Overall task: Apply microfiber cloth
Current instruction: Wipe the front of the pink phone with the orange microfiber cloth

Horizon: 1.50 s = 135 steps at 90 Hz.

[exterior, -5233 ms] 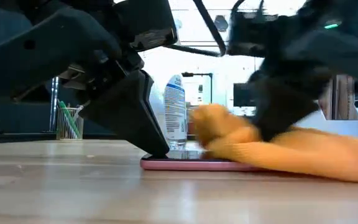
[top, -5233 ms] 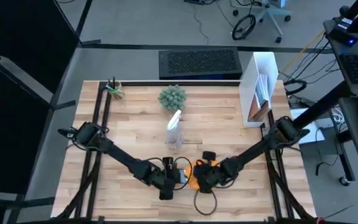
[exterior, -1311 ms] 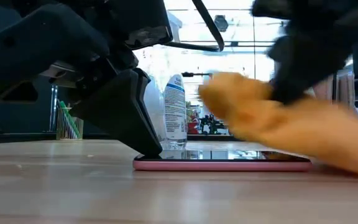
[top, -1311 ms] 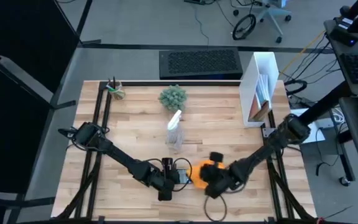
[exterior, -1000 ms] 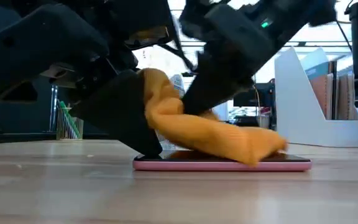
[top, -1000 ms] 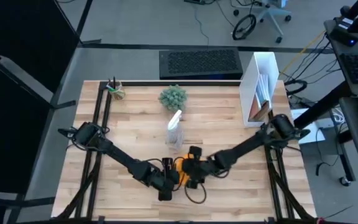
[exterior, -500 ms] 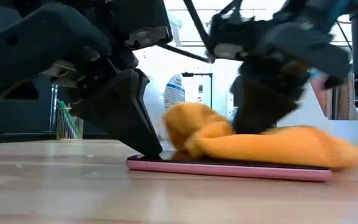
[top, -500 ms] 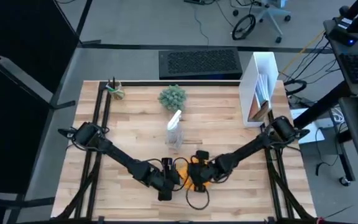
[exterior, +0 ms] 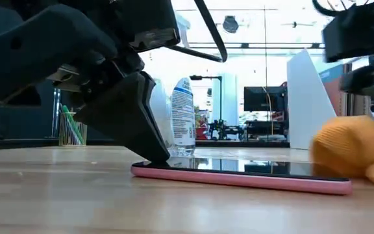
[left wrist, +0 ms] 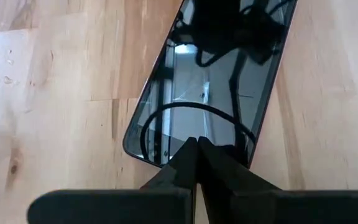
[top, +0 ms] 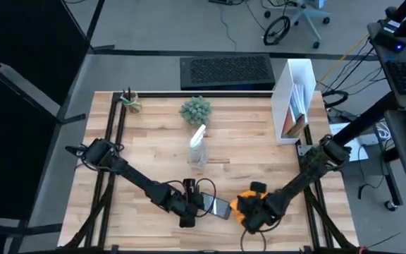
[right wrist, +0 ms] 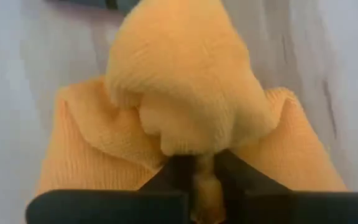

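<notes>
Microfiber cloth [top: 246, 203] clamped by right gripper [right wrist: 197, 163], just beside phone [top: 220, 207] edge

The microfiber cloth [exterior: 362, 156] runs off the low view's edge, below the right gripper's dark body.

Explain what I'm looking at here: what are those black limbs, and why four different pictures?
They are two robot arms at a wooden table, each ending in a two-finger claw. One camera looks down from above, one sits at table height, and one rides on each wrist. The left claw, fingers shut, presses its tips on one end of a flat black smartphone with a pink edge. The right claw grips a soft orange-yellow microfiber cloth, now lying beside the phone, off its screen. Farther back stand a clear spray bottle, a small green plant and a white file holder.
</notes>
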{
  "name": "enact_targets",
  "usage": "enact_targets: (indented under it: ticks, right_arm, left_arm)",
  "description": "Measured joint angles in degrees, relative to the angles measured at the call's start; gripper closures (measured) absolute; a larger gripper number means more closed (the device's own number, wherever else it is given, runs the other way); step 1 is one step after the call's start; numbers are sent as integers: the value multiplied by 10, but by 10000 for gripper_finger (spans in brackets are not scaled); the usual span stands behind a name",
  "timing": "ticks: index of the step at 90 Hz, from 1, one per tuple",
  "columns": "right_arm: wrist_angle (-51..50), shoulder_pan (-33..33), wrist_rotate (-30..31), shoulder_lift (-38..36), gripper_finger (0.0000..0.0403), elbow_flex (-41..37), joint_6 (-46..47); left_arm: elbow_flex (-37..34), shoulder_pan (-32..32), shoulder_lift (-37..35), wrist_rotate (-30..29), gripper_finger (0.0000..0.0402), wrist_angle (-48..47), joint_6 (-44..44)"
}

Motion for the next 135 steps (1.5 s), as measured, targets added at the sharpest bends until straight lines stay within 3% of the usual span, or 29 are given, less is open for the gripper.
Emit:
enact_targets:
  ticks: [13,28,50,69,91,105,113,135]
  right_arm:
    - [-54,17,19,-31,370,3,85]
    - [-126,15,32,-42,285,3,166]
    - [-142,2,21,-103,153,4,133]
    - [-121,-29,53,-176,106,5,84]
    - [-88,-2,73,-228,114,5,89]
    - [55,49,60,-185,135,-34,107]
    - [97,64,32,-150,166,-49,118]
    - [26,73,-31,-59,300,-72,129]
  left_arm:
    - [8,-2,-20,6,402,-24,3]
    - [22,-7,-57,4,402,-49,16]
    - [22,-8,-114,4,401,-91,33]
    - [23,11,-152,-1,402,-132,33]
    - [23,21,-205,-4,401,-220,29]
    - [23,14,-215,-4,402,-226,30]
    - [23,12,-215,-1,402,-226,34]
    - [11,12,-215,20,402,-218,37]
